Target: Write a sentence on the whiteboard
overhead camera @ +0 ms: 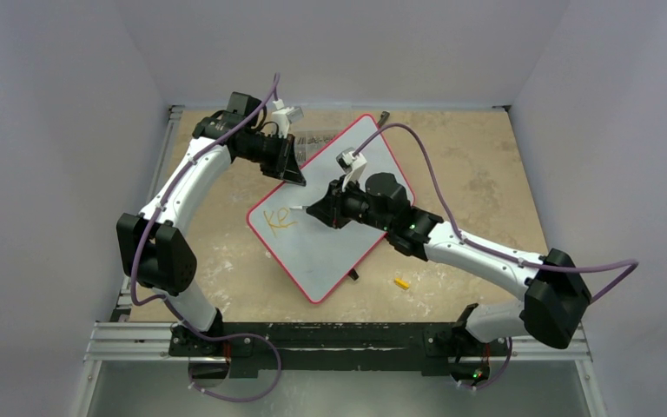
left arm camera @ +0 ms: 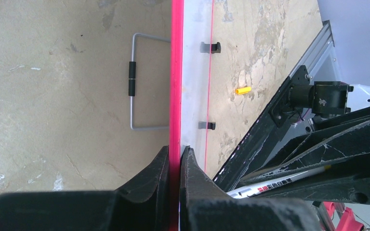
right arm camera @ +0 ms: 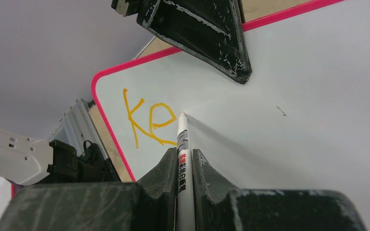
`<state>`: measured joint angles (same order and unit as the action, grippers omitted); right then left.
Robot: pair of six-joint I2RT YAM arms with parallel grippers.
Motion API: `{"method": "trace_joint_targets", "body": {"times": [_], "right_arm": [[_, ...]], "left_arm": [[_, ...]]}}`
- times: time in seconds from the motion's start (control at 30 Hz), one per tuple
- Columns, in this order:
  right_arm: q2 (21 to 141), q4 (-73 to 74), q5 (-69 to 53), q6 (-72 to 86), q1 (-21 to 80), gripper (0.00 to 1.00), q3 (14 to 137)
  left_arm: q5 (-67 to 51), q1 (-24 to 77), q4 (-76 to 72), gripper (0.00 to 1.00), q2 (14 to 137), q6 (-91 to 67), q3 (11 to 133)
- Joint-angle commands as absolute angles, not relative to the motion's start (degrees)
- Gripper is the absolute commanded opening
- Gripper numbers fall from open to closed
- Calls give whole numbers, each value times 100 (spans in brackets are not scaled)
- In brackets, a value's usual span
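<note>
Orange hand-drawn lettering (right arm camera: 147,122) stands on the whiteboard (right arm camera: 294,86) near one rounded corner. It reads a capital "K" followed by a small "e". The same two letters can be made out in the overhead view, though smaller. The white marker (right arm camera: 182,144) carries a printed label (right arm camera: 183,168) along its barrel: a red block with pale characters, then a row of black characters. They are too small and blurred to read in either wrist view. A short dark mark (right arm camera: 281,111) farther along the whiteboard forms no letter.
</note>
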<state>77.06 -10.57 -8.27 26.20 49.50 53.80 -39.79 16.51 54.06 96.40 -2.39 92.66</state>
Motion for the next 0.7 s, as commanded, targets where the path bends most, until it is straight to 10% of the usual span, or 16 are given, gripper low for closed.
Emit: {"method": "trace_joint_targets", "body": {"times": [0.0,0.67], "right_arm": [[7744,-1351,-755,2664,4887,0,5578],[7640,-1151,-738,2780,4421,0,5458]], "left_arm": [[-3076,1705,5534,0,9565,66,9237],[-3081,1705,5524,0,9554,59,9237]]}}
